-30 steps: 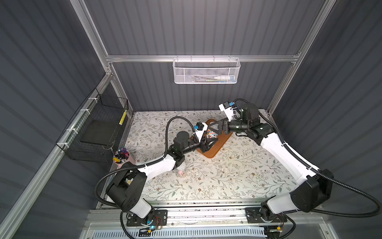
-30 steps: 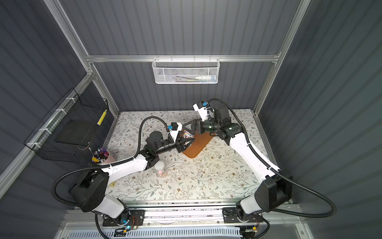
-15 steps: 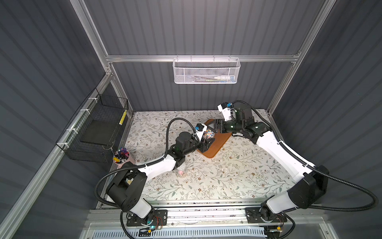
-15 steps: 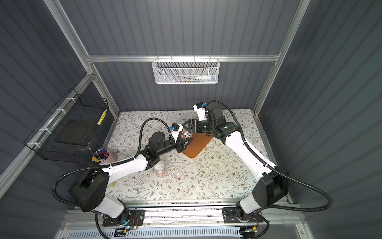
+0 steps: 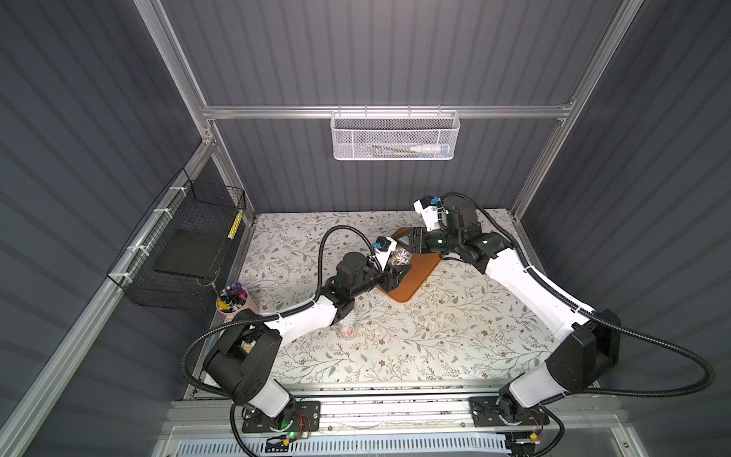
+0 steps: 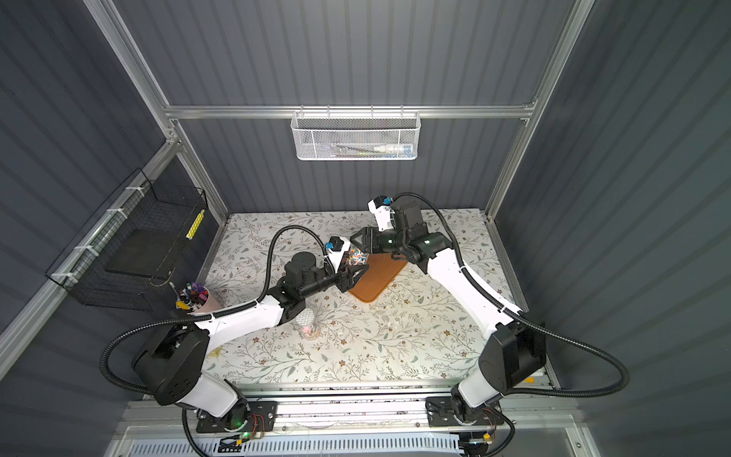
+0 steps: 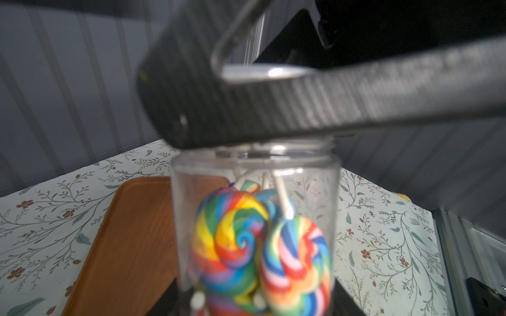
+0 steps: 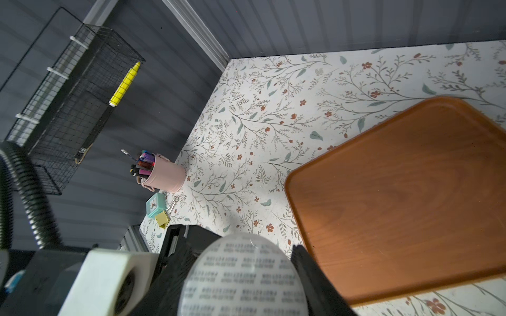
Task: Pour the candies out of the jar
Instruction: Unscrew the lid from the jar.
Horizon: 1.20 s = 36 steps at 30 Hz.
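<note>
Jar (image 5: 397,259) stands upright in both top views. Your left gripper (image 5: 395,275) is clamped low on its body, at the edge of the tray (image 5: 421,277) on the left arm's side. Candies (image 5: 399,255) are all inside. Right gripper (image 5: 411,242) reaches in from the opposite side at the height of the jar's top, so that's the arm nearer the lid. A top view confirms it: jar (image 6: 356,259), left gripper (image 6: 354,275) below, right gripper (image 6: 358,239) at the top.

Left wrist: jar (image 7: 254,167) has its long axis straight up. Candies (image 7: 246,240) are piled in the lower part with their sticks pointing toward the mouth. One of the right arm's fingers (image 7: 301,109) runs crosswise along the lid (image 7: 262,71) rim, just above the neck. Tray (image 7: 131,232) is beside and below the jar.

Right wrist: lid (image 8: 243,276) is seen face-on between the two fingers (image 8: 315,276), one close against each side of the rim. You can't tell from this whether they're biting or just around it. Tray (image 8: 397,197) lies just beyond the lid.

My read: the lid has to come off first, along the jar's upright axis. That's the right arm's job while the left holds. Only then can you tip the mouth toward the tray.
</note>
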{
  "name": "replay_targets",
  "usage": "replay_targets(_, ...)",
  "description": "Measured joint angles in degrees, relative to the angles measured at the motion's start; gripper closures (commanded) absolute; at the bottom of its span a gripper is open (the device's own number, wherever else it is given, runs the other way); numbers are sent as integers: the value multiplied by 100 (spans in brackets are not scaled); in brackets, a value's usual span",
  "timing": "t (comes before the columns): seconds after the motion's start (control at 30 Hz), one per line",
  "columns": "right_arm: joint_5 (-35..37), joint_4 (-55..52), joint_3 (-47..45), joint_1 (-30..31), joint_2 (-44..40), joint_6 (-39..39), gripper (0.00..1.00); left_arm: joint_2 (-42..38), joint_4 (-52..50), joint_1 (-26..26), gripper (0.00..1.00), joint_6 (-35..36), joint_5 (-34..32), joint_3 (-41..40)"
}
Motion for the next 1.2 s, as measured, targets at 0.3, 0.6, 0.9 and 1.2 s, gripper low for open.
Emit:
replay_targets(0.3, -1637, 680, -317, -426, -170, -632, 55, 212, 793, 214, 100, -605, 1379, 44)
replay_targets(0.6, -2175, 688, -319, -570, -334, -918, 53, 214, 881, 216, 100, -728, 1860, 197)
replay_targets(0.9, -2778, 726, -315, -741, -341, -1016, 53, 251, 894, 216, 100, -813, 2205, 313)
replay_targets(1.2, -3174, 717, -221, -846, -243, -1038, 53, 260, 911, 216, 100, -841, 2323, 361)
